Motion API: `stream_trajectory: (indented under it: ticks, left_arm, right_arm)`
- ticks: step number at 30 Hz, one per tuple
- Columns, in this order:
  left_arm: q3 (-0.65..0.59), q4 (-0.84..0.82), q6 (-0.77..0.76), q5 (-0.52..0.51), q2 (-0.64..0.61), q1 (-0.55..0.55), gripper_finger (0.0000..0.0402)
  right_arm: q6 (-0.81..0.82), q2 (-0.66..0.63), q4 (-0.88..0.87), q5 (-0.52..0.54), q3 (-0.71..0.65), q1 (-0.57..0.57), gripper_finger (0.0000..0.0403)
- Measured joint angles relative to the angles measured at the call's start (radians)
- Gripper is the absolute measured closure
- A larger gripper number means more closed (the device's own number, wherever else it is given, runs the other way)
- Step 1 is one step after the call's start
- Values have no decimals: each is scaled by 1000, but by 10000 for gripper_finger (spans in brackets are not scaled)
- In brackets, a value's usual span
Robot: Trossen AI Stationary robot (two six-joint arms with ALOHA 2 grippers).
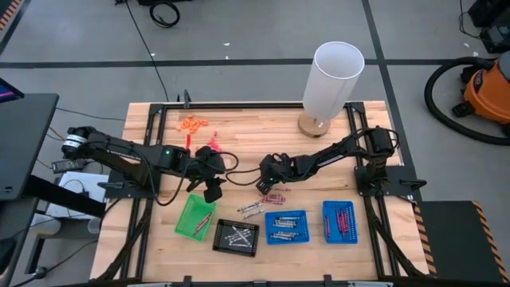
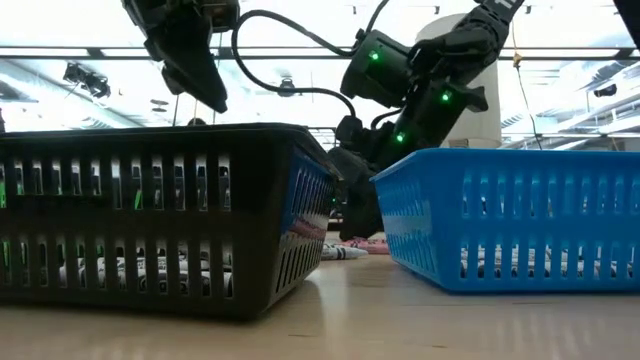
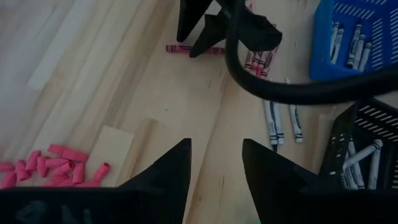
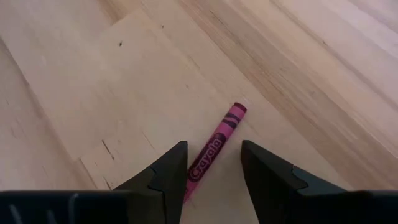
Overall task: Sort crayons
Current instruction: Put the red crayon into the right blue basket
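Note:
My right gripper (image 4: pixel 213 171) is open and low over the table. Its fingers stand on either side of the near end of a single maroon-pink crayon (image 4: pixel 214 149) that lies flat on the wood. Just on the near side of it lie more maroon crayons (image 3: pixel 261 61) and grey-white crayons (image 3: pixel 273 124), loose on the table. My left gripper (image 3: pixel 216 168) hangs open and empty above the table, to the left of the right gripper (image 1: pixel 265 183). In a row at the near edge stand a green tray (image 1: pixel 195 217), a black tray (image 1: pixel 236 237) and two blue trays (image 1: pixel 285 227) (image 1: pixel 339 221), all holding crayons.
A tall white cylinder (image 1: pixel 335 80) on a round wooden base stands at the far right. Orange bits (image 1: pixel 193 123) and pink chunky bits (image 3: pixel 56 168) lie at the far left. A black cable (image 3: pixel 292 93) loops between the arms. Bare wood lies left of the green tray.

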Motion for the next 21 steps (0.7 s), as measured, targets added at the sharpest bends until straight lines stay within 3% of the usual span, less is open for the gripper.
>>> stream_trajectory:
  ticks: [5,11,17,21]
  left_arm:
    - [0,8,-1,0,0,0,249]
    - [0,14,-11,0,0,0,249]
    - [0,125,13,0,1,-5,249]
    - [0,204,34,0,-4,-8,249]
  right_arm:
    - [0,-1,-1,6,-2,2,256]
    - [0,-2,-9,2,-3,1,312]
    - [-4,-15,-11,-65,-3,0,378]
    - [-45,-40,-34,-135,-6,-7,387]
